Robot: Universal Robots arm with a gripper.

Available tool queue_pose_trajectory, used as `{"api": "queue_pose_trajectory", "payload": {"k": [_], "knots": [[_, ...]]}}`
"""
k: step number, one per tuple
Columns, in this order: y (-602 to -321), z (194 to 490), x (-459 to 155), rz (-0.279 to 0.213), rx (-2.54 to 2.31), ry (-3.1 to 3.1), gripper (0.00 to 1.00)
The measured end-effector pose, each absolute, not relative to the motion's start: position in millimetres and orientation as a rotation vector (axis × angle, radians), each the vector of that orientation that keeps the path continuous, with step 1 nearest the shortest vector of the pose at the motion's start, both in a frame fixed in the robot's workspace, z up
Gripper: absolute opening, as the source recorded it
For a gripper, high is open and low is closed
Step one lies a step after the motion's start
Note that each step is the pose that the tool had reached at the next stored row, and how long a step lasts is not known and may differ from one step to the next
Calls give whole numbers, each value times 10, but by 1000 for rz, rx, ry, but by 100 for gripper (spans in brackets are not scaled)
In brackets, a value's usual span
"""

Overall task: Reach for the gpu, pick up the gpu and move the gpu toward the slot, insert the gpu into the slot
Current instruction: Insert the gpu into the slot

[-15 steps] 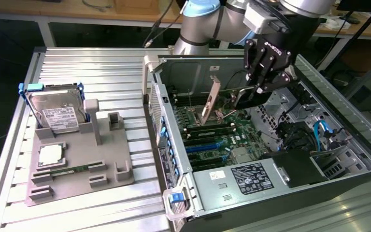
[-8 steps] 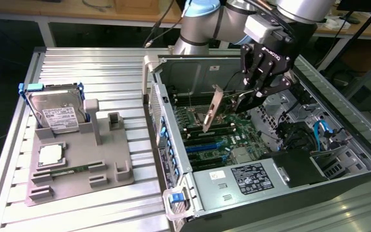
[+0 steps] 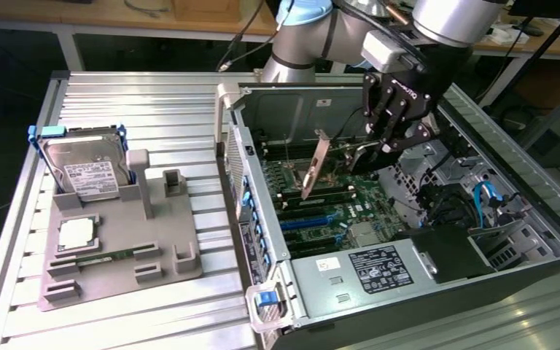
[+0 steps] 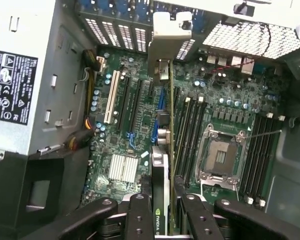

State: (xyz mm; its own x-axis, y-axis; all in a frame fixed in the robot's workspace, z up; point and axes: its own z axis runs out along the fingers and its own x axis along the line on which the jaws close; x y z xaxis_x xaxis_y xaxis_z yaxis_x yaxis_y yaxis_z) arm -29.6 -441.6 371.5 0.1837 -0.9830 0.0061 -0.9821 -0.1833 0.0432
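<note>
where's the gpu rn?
Exterior view, centre: the gpu hangs edge-down in the jaws inside the open case, above the motherboard, beside the memory sockets.

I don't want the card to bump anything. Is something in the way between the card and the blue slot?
Nothing visible is. The claw holds the gpu on edge above the motherboard, and the space down to the blue slot looks free. In the wrist view the gpu hides part of the slot.
</note>
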Motion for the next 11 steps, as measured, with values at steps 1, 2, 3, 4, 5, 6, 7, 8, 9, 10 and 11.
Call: {"api": "queue_pose_trajectory", "payload": {"k": [1, 2, 3, 4, 5, 6, 7, 8, 9, 10, 11], "knots": [[-4416, 3691, -294, -36, 2363, -2013, 27], [-4416, 3679, -293, -37, 2351, -2028, 27], [-4416, 3661, -292, -37, 2335, -2046, 27], [-4416, 3646, -291, -37, 2323, -2060, 27], [-4416, 3630, -291, -38, 2309, -2076, 27], [-4416, 3611, -291, -38, 2300, -2087, 27], [-4416, 3593, -291, -38, 2293, -2093, 27], [-4416, 3471, -313, -38, 2274, -2115, 27], [-4416, 3336, -325, -36, 2266, -2121, 27], [-4420, 3262, -339, -34, 2266, -2121, 27], [-4419, 3159, -354, -34, 2262, -2126, 27]]}}
